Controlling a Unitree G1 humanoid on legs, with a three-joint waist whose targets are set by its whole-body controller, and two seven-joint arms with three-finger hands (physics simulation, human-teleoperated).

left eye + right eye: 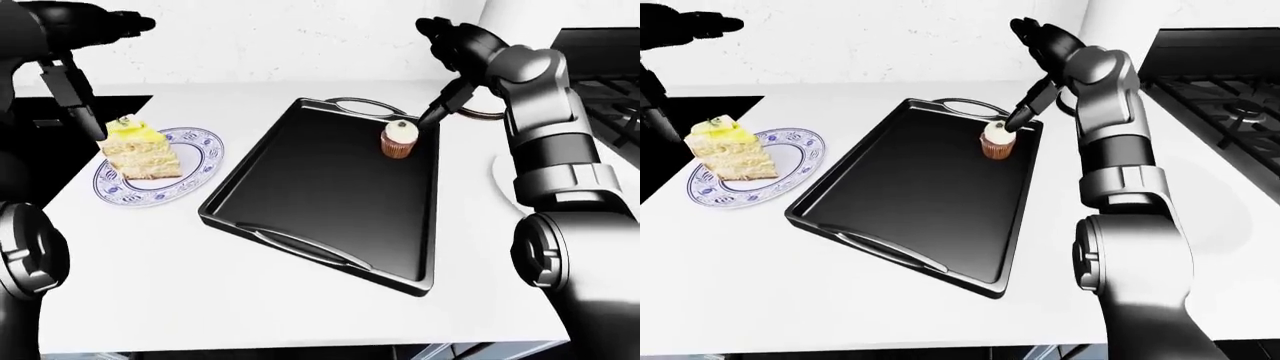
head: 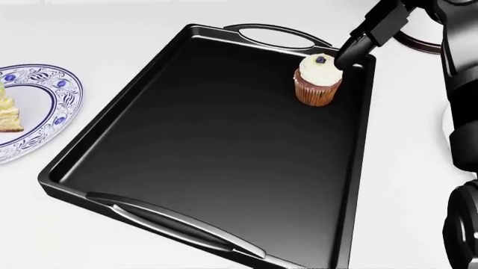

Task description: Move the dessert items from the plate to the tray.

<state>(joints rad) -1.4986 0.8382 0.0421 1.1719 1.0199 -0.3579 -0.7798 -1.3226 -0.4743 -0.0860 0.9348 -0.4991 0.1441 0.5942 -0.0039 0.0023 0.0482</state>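
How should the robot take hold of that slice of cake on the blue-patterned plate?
Probably by the two flat cut sides of the cake slice, low on the sponge, fingers coming down from above. It stands upright on the plate, and the soft yellow topping would smear. The left hand hangs closest.

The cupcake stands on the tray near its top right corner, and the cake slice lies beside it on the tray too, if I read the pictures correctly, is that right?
Not quite. The cupcake does stand on the tray near its top right corner, but the cake slice is not on the tray: the left-eye view shows it on the plate, left of the tray.
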